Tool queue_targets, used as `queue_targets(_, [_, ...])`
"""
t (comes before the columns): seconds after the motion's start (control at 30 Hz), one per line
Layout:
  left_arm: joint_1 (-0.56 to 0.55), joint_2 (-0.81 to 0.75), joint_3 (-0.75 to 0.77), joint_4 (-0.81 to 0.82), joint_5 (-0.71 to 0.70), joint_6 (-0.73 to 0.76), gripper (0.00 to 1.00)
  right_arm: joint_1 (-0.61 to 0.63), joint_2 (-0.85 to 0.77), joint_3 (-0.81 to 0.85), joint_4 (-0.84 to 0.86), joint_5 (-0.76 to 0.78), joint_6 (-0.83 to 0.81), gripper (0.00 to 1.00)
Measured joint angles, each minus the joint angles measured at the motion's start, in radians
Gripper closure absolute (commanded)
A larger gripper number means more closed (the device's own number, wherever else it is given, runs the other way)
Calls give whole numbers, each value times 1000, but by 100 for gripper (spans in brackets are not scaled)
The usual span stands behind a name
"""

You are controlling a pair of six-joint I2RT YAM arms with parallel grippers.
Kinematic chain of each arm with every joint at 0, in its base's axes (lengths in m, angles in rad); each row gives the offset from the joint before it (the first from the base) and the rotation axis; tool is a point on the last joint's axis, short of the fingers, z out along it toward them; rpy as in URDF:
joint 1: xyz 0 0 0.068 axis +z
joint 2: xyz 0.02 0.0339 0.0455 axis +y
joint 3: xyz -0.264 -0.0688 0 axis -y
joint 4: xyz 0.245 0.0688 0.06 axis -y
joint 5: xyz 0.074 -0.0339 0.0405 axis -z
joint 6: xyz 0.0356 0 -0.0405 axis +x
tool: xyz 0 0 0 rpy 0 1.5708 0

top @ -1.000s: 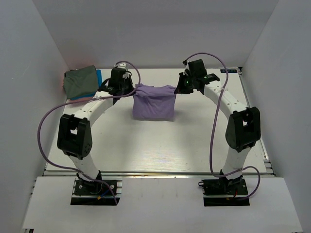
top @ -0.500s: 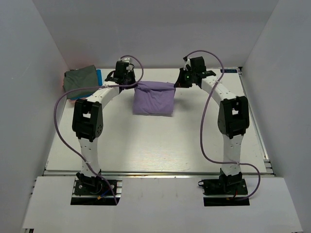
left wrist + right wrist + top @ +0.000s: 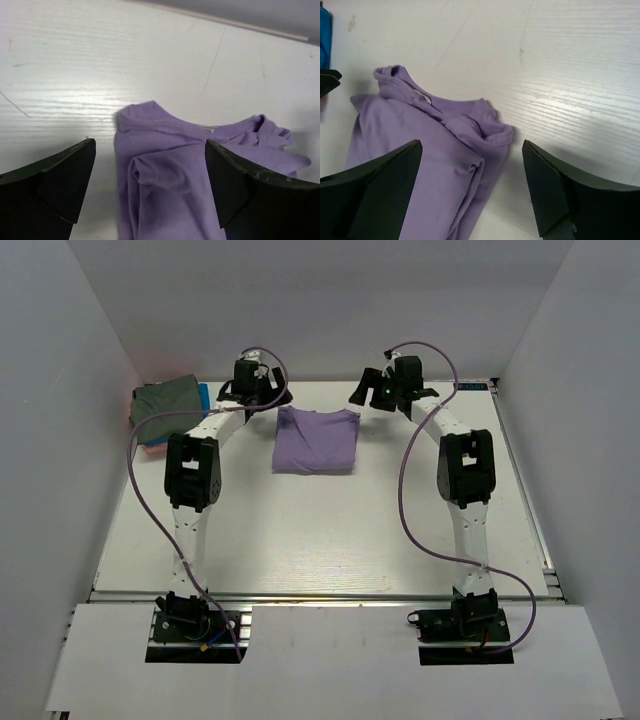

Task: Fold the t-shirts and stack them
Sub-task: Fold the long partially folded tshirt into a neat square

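Above the folded lavender shirt, the left hand and right hand hang open; the next grasp should probably pinch every layer.

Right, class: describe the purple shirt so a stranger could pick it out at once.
Start at the white table and look to the middle of its far edge. The purple shirt lies there alone, folded into a rectangle. The other shirts sit stacked in the far left corner, olive-grey on top.
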Motion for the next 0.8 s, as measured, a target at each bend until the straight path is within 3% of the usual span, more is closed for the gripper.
queue_targets(0.13, [21,-17,-12,36,42,-3,0,-10,-50,-53,29,-11,2,10])
queue_targets(0.4, [16,-128,-244,106,212,63,0,22,-202,-182,5,-72,-48,10])
queue_targets(0.63, [-16,-105,-195,128,329,116,0,60,-187,-179,27,-190,-30,10])
queue_targets(0.8, [-22,-32,-118,156,344,123,0,64,-80,-133,93,-231,14,10])
